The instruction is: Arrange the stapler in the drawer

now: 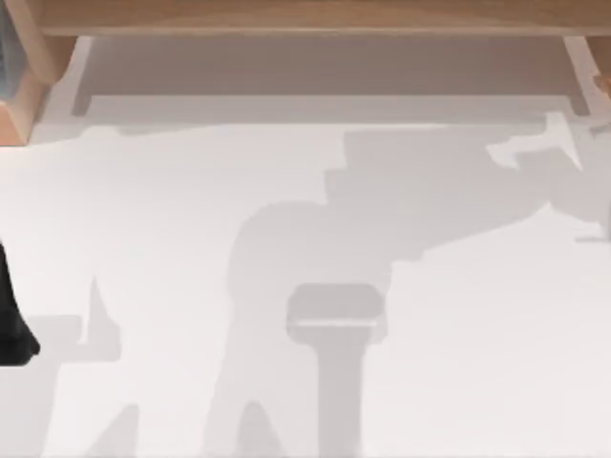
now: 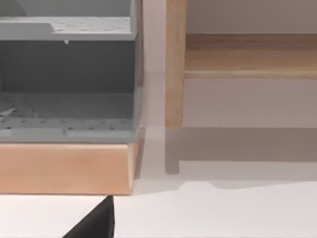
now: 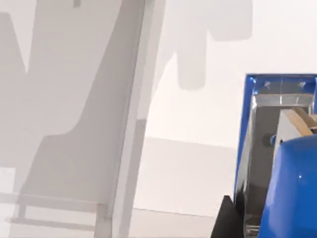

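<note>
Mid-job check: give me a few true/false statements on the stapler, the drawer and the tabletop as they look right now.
1. The stapler is blue with a grey metal part. True.
2. The stapler lies in the middle of the table in the top view. False: shadows alone fall there.
3. The left wrist view shows a grey drawer in a wooden frame. True.
4. The drawer holds the stapler. False: its visible floor is bare.

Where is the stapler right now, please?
The stapler appears close up in the right wrist view, over the white table, right beside a dark part of that arm.
</note>
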Available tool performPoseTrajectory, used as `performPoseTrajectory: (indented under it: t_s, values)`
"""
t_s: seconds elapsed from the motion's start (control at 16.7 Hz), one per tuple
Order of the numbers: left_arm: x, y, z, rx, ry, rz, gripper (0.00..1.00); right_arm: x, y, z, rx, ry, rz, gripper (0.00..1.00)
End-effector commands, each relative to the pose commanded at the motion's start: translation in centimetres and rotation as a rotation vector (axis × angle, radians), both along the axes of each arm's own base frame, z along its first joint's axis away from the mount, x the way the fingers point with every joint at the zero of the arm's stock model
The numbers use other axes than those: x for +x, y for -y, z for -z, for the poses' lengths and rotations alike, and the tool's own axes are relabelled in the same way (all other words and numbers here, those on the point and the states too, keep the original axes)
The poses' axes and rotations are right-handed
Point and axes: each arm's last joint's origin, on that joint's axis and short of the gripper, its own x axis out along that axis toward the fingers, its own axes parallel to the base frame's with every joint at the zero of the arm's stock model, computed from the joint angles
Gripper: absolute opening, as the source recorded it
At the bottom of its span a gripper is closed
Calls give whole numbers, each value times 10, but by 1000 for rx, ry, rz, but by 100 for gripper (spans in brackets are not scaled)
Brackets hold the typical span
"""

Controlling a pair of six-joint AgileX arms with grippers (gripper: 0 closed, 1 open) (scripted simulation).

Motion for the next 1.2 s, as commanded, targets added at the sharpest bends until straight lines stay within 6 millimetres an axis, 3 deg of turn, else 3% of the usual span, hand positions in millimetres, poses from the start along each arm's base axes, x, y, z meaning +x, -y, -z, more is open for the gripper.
performPoseTrajectory:
  t_s: [0.3,0.48,0.6,1.08,1.2]
  values:
    - [0,0,0,0,0,0,100,28,66,69,59,-118,113,0]
    - [0,0,0,0,0,0,100,34,80,110,109,-217,154,0]
    - [0,0,0,0,0,0,100,36,82,125,128,-258,172,0]
    - [0,0,0,0,0,0,100,38,80,131,133,-275,177,0]
    - [0,0,0,0,0,0,100,36,79,110,123,-229,190,0]
